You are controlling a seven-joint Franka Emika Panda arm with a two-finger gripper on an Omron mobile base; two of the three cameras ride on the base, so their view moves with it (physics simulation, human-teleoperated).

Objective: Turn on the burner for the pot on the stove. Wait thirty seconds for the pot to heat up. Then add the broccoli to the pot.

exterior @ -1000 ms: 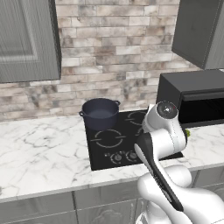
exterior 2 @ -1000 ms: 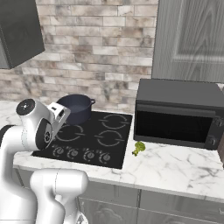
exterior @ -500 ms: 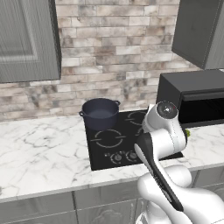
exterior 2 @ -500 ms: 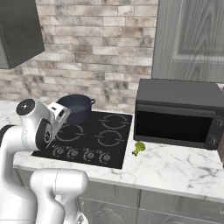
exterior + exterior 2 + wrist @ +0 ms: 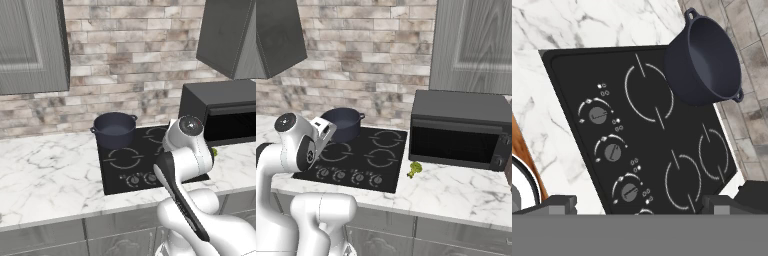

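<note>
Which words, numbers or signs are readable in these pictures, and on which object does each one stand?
No words, brands or numbers are readable.
Stove: grey ring marks, each crossed by a line, no text.
Knobs: small white dots and arcs around each, too small to read as symbols.
Microwave: no legible label.

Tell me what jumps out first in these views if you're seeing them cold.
The dark pot sits on the black stove's back-left ring, empty inside as the hand view shows. A black microwave stands right of the stove, and the small green broccoli lies on the marble counter in front of it.
</note>
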